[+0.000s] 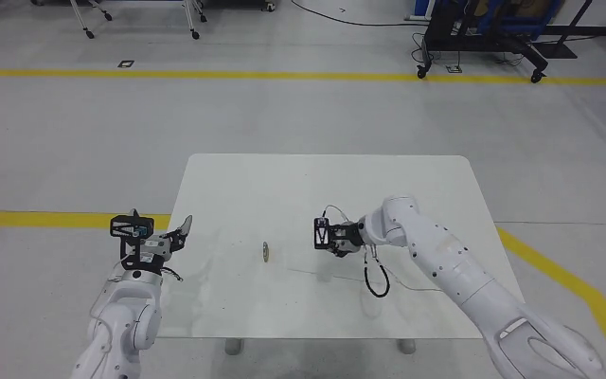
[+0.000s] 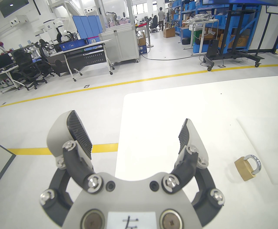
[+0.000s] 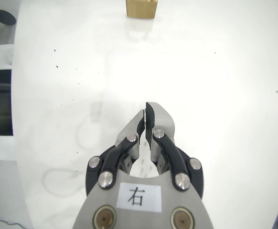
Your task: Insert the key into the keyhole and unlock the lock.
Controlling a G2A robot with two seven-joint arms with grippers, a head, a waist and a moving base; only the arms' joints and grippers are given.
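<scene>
My right gripper (image 3: pixel 145 112) is clamped on a thin sliver of metal, the key (image 3: pixel 144 118), seen edge-on. The ribbed pads hide nearly all of it, and I cannot make out its blade. From this wrist the brass lock (image 3: pixel 141 9) is cut off, its shackle out of frame. From my left wrist it shows whole, standing upright on the white desk (image 1: pixel 426 189) left of the middle, nearer the front edge. My right arm stretches in from the desk's front right corner, its gripper pointed at the lock but apart from it. My left gripper (image 2: pixel 130 121) hovers at the left edge, spread wide and holding nothing. On the desk: 1 lock; in my grip, 1 key.
</scene>
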